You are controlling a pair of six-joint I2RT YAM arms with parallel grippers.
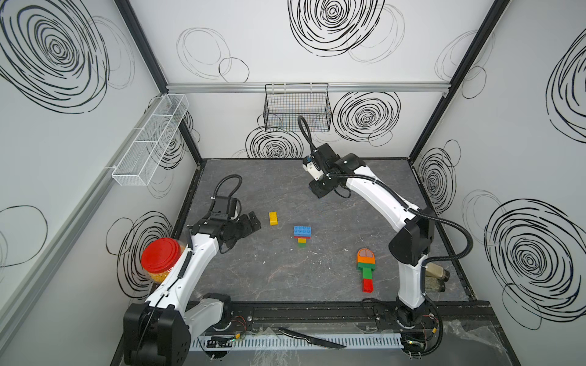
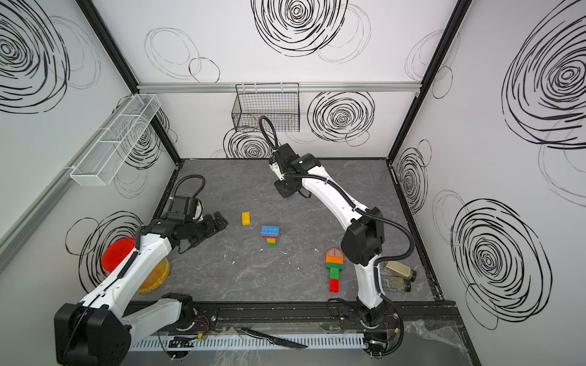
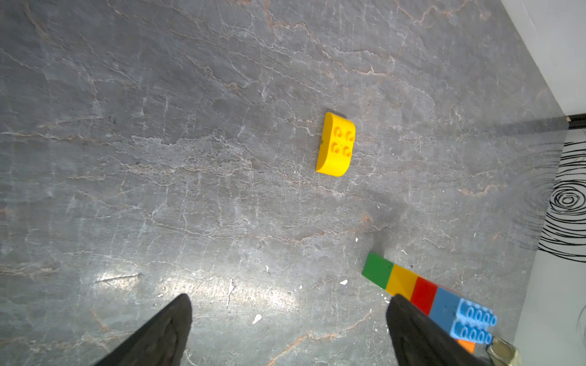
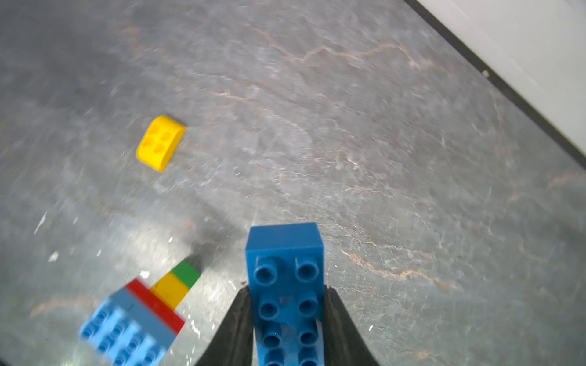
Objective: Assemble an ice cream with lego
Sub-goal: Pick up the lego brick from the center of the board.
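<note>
Robot workcell seen from above, in both top views. The right gripper [image 1: 318, 190] hangs over the far middle of the grey table [image 1: 396, 190]. In a top view a sliver of blue brick [image 2: 291, 197] shows beneath it. The left gripper [image 1: 253, 223] sits low at the left with its jaws spread wide and nothing between them. Just to its right lies a yellow rounded brick [image 1: 273, 218]. At the table's centre a half-built stack [image 1: 302, 234] lies on its side, with green nearest, then yellow, red and a wide light-blue piece farthest. A finished-looking lego ice cream [image 1: 366, 269] lies at the near right.

Left wrist view: the two dark fingertips [image 3: 177, 317] stand far apart over bare table. The yellow rounded brick [image 3: 336, 144] lies ahead of them, well apart, and the half-built stack [image 3: 425, 294] lies off to one side.

Right wrist view: the jaws are clamped on the long sides of the blue brick [image 4: 285, 253], whose studs face the camera. The stack and the yellow piece are blurred beyond it.

The step in hand looks like carrying the blue brick to the stack. The next move probably calls for lining it up with the light-blue studs. The free gripper may need to brace the stack so it does not slide.
</note>
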